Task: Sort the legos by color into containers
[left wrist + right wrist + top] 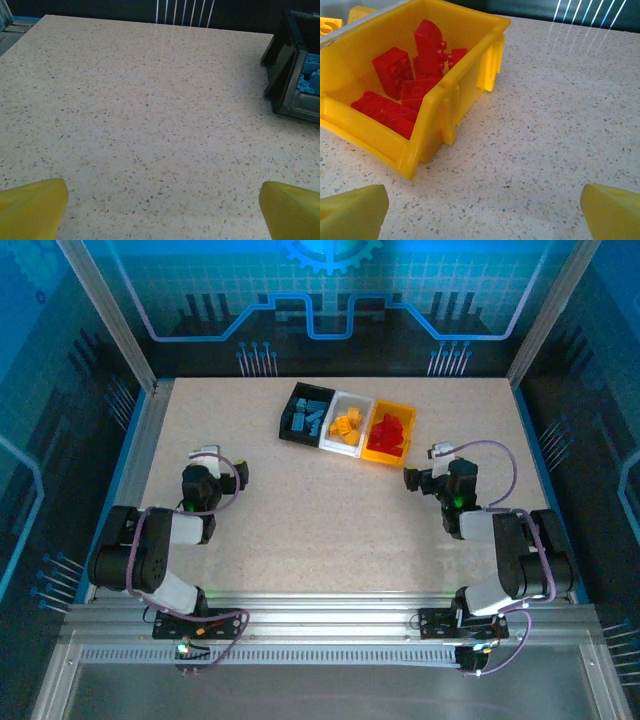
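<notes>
Three glossy plastic bins (pixel 345 393), joined in a row, are set at the far middle of the speckled beige tabletop (pixel 300 530): the black bin (pixel 287 427) is filled with blue studded bricks (pixel 310 418), the white bin (pixel 338 447) with yellow-orange bricks (pixel 347 425), the yellow bin (pixel 451 107) with red bricks (pixel 395 95). Both arms are folded low; the left gripper (pixel 162 200) is held wide apart over the tabletop, the right gripper (pixel 482 205) likewise spread, near the yellow bin
</notes>
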